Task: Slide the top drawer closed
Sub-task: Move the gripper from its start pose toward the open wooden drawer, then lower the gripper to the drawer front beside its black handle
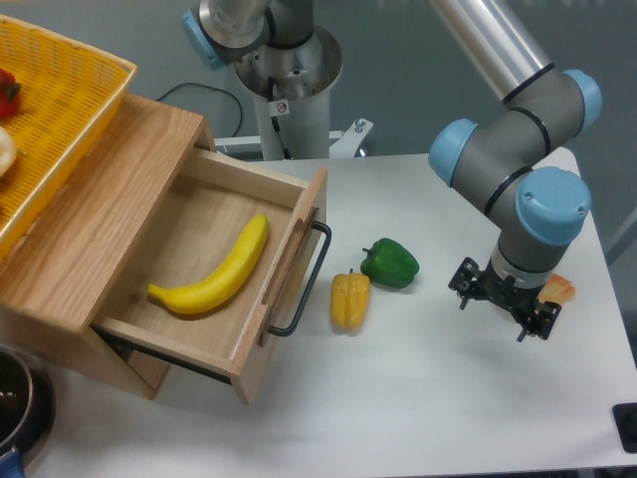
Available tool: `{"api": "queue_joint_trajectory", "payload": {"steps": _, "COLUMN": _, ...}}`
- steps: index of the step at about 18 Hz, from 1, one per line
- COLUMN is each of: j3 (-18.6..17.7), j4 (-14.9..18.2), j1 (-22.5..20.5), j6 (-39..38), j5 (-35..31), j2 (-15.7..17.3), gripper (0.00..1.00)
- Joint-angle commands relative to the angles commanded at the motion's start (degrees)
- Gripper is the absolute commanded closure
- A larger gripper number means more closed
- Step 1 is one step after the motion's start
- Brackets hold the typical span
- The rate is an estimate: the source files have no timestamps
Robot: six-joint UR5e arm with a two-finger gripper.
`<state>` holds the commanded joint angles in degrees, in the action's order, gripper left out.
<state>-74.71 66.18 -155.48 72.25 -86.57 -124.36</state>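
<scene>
— Hand first: where is it?

— Low over the worktop near its right edge, hanging from the grey arm with blue joint caps. It points down, and the black fingers sit under the wrist.

— Clenched or released?

— Released. Nothing is visibly held.

— What lies closest to it?

— An orange item, just beside the hand on its right and partly hidden by it. Too little shows to name it.

— And further out?

— Toward the middle of the worktop, 2 peppers: a green pepper and a yellow pepper, close together, the yellow one nearer the front edge. Both are well apart from the hand.

— Then the top drawer?

— The top drawer is at the left side of the worktop, pulled well out of its oak cabinet. Its black bar handle faces the peppers, with the yellow pepper just beside it. 1 banana lies inside on the drawer floor.

— Anything on the cabinet?

— A yellow basket rests on top, cut off by the frame's left edge. A dark round pot peeks in at the front left corner.
</scene>
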Motion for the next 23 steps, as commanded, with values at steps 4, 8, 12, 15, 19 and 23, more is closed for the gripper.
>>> {"api": "queue_joint_trajectory", "payload": {"steps": 4, "j3": 2.37, "j4": 2.63, "j1": 0.79, "j6": -3.06, "j5": 2.36, "j2": -0.35, "gripper": 0.00}}
{"api": "queue_joint_trajectory", "payload": {"steps": 8, "j3": 2.64, "j4": 2.99, "j1": 0.62, "j6": -5.61, "j5": 5.53, "j2": 0.26, "gripper": 0.00}}
{"api": "queue_joint_trajectory", "payload": {"steps": 12, "j3": 2.47, "j4": 3.95, "j1": 2.45, "j6": -16.23, "j5": 7.30, "j2": 2.10, "gripper": 0.00}}
{"api": "queue_joint_trajectory", "payload": {"steps": 15, "j3": 2.47, "j4": 6.85, "j1": 5.53, "j6": -21.26, "j5": 7.47, "j2": 4.39, "gripper": 0.00}}
{"api": "queue_joint_trajectory", "payload": {"steps": 19, "j3": 2.03, "j4": 10.80, "j1": 8.17, "j6": -23.12, "j5": 7.47, "j2": 8.16, "gripper": 0.00}}
{"api": "queue_joint_trajectory", "payload": {"steps": 23, "j3": 2.20, "j4": 13.10, "j1": 9.14, "j6": -23.47, "j5": 8.26, "j2": 9.49, "gripper": 0.22}}
